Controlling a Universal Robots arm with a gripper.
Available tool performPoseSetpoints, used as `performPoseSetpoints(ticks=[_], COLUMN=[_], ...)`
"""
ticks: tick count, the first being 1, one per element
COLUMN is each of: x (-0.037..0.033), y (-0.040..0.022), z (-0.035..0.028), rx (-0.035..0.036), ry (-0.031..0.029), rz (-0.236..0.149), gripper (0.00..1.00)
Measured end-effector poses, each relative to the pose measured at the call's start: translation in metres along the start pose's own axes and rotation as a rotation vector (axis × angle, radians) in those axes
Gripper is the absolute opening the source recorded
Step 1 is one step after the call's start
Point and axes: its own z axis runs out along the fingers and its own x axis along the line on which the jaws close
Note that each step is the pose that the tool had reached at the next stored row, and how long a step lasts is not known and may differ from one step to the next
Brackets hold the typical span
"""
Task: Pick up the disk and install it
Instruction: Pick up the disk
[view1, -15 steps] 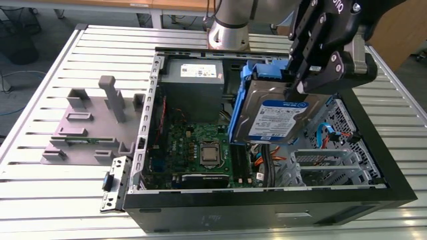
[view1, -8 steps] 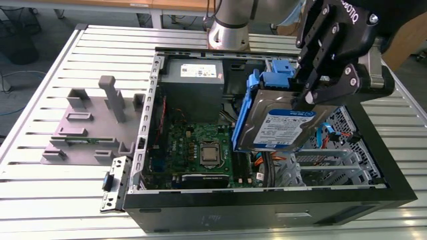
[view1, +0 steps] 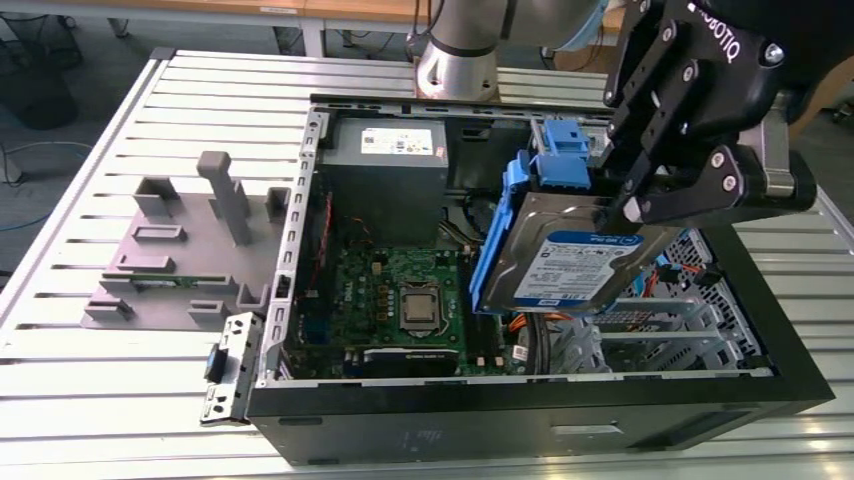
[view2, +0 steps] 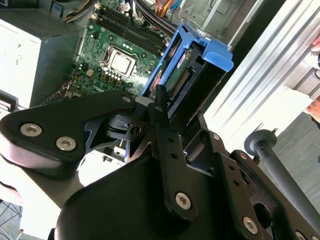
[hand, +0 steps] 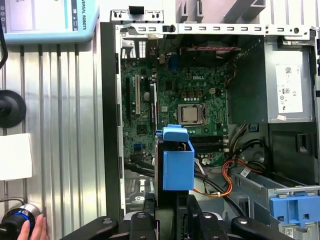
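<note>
My gripper (view1: 625, 208) is shut on the disk (view1: 561, 262), a silver drive with a white-and-blue label in blue carrier rails. I hold it tilted on edge above the open computer case (view1: 534, 415), over the bay area toward the exterior view's right, beside the motherboard (view1: 400, 300). In the second wrist view the disk (view2: 192, 75) sticks out beyond my black fingers (view2: 160, 107), its connector edge showing. The first wrist view shows the carrier's blue end (hand: 177, 160) just past my gripper (hand: 175, 212), hanging over the cables and the board's edge.
A grey power-supply box (view1: 387, 160) fills the case's far corner. A bare blue bracket (view1: 561, 150) stands behind the disk. Orange cables (hand: 225, 175) lie under it. A grey fixture (view1: 174, 250) sits on the slatted table at the exterior view's left. A hand (hand: 31, 232) rests near a knob.
</note>
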Motion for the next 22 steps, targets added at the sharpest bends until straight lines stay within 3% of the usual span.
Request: performPoseSetpoints(ticks=[6, 22], x=[-0.0004, -0.0025], y=[-0.0099, -0.0493], z=[0.0001, -0.0004], rx=[0.0000, 0.0000], ry=[0.0000, 0.0012], rz=[0.000, 0.000], gripper=[0.35, 0.35])
